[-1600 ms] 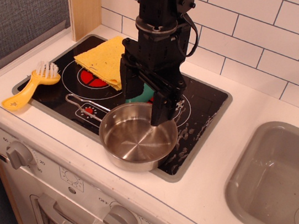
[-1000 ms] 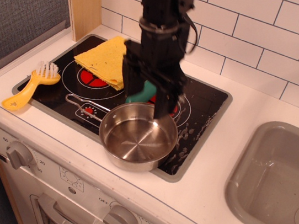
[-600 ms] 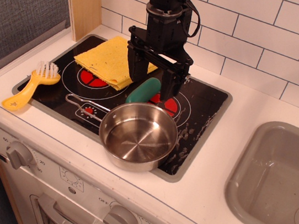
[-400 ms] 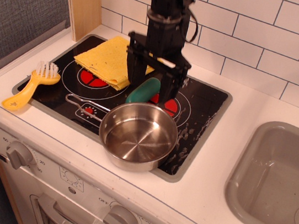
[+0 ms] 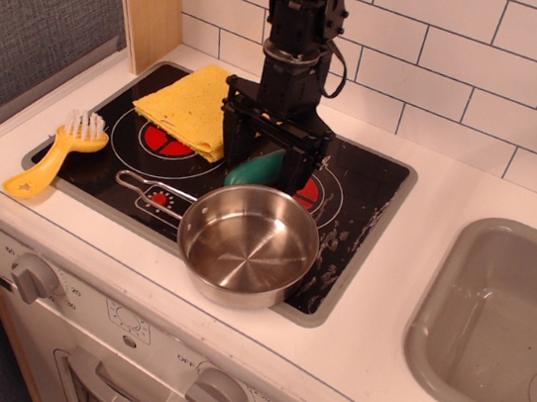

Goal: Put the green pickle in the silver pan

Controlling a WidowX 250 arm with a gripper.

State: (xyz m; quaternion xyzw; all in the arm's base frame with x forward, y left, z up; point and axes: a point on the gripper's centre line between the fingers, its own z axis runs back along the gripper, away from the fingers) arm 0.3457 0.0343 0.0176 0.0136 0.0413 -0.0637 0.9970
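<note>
The green pickle (image 5: 256, 169) lies on the black stovetop just behind the silver pan (image 5: 247, 245), which stands empty at the stove's front edge with its wire handle pointing left. My gripper (image 5: 262, 165) hangs straight down over the pickle, open, with one finger (image 5: 236, 142) on the pickle's left and the other on its right. The fingertips reach down around the pickle; its upper part is hidden behind the gripper body.
A yellow cloth (image 5: 190, 105) lies on the back left burner. A yellow dish brush (image 5: 55, 153) lies at the stove's left edge. A grey sink basin (image 5: 501, 329) is on the right. A wooden panel and tiled wall stand behind.
My gripper has moved back from above the pan to over the pickle and come down around it. The pickle and pan have stayed put.
</note>
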